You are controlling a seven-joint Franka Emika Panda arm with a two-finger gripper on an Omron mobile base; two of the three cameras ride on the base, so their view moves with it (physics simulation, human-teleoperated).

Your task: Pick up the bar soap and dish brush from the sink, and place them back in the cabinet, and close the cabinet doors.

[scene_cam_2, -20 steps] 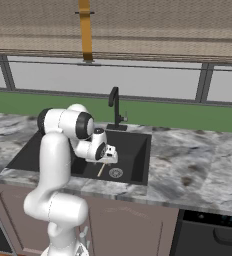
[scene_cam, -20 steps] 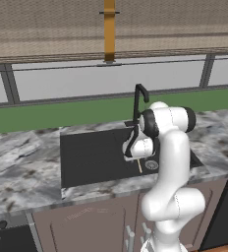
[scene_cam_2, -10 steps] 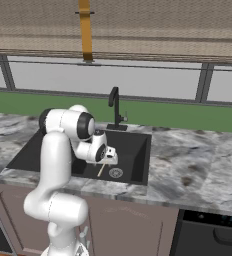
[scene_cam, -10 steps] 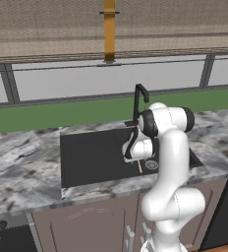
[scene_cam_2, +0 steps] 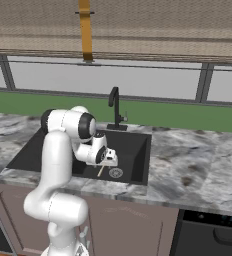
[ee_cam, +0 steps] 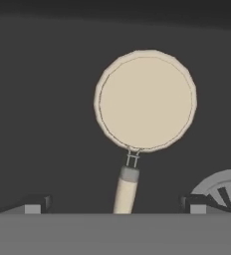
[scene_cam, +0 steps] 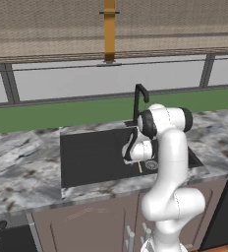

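The hand [ee_cam: 115, 205] is low inside the sink [scene_cam: 91, 157], pointing down at the basin floor. In the hand view its two dark fingertips [ee_cam: 36, 204] stand wide apart at the bottom edge, one on each side of the brush handle, with nothing between them but that handle; the hand is open and not gripping.

The dish brush [ee_cam: 143, 112] lies flat on the dark sink floor directly under the hand. Its round cream head faces up, and its thin handle runs from the head toward the gap between the fingertips. Whether the tips touch the floor cannot be told.

A round grated drain [ee_cam: 224, 189] sits just beside the handle, at the lower right of the hand view. In the right base view the handle of the dish brush [scene_cam_2: 101, 170] shows as a pale sliver below the hand [scene_cam_2: 109, 161], next to the drain [scene_cam_2: 116, 173], at the near right part of the basin.

The black gooseneck faucet [scene_cam_2: 114, 107] stands at the far edge of the sink. Grey marbled desk [scene_cam: 22, 162] surrounds the basin. The bar soap cannot be made out in these views.
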